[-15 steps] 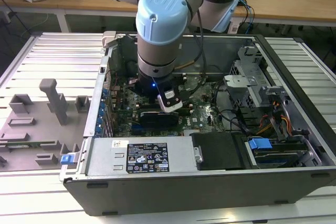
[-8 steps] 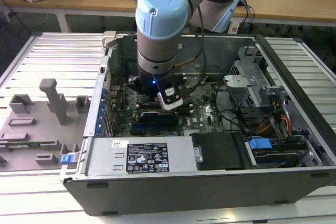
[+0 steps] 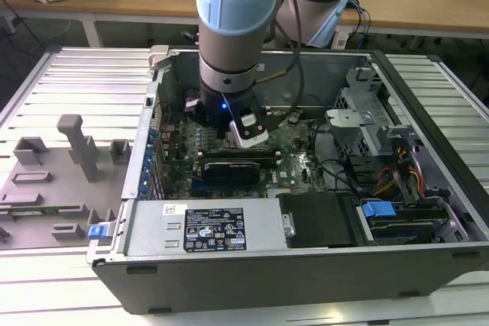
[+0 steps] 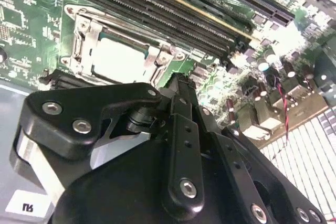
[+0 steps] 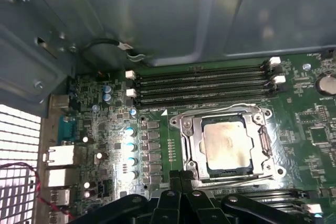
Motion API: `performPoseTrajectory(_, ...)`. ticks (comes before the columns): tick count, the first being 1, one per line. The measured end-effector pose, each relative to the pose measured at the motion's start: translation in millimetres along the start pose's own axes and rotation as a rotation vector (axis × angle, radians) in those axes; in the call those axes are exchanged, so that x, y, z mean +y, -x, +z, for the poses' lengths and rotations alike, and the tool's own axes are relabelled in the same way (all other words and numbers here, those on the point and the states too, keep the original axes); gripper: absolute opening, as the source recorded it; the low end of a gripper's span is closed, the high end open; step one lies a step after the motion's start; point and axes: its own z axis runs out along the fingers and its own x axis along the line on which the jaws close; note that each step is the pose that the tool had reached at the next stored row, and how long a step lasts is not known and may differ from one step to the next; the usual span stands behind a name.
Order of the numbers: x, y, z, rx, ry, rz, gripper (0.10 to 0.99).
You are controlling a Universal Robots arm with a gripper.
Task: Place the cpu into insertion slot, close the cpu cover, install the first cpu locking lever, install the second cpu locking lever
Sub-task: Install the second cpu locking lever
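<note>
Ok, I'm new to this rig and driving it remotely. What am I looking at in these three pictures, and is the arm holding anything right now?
The machine is one robot arm reaching down into an open computer case that lies on its side on a slatted metal table. The exterior view is from a camera standing off the arm. The two wrist views come from cameras riding near the arm's wrist, so they look past the black gripper at the green motherboard.

On that board, in both wrist views, the cpu already sits in the insertion slot, with the cpu cover lying around it as a metal frame. Long memory slots run beside the socket.

The gripper hangs close above the socket's edge. I see nothing held in it.
</note>
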Motion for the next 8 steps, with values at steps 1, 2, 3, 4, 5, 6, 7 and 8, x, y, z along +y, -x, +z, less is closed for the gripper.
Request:
performPoseTrajectory(1,0.1,0.6,0.0,-0.0002,-0.001,0.000,0.106)
performPoseTrajectory(2,0.1,1.3,-0.2,-0.0006,-0.007,0.001,0.106)
performPoseTrajectory(3,0.3,2.6,-0.2,-0.0024,-0.019,0.003,0.106)
performPoseTrajectory(4,0.5,3.8,-0.2,-0.0047,-0.034,0.006,0.106)
performPoseTrajectory(5,0.7,4.9,-0.2,-0.0068,-0.051,0.008,0.106)
performPoseTrajectory(6,1.1,7.2,-0.3,-0.0091,-0.070,0.011,0.106)
performPoseTrajectory(7,1.3,10.0,-0.4,-0.0101,-0.073,0.013,0.106)
performPoseTrajectory(8,1.6,12.7,-0.5,-0.0105,-0.074,0.014,0.106)
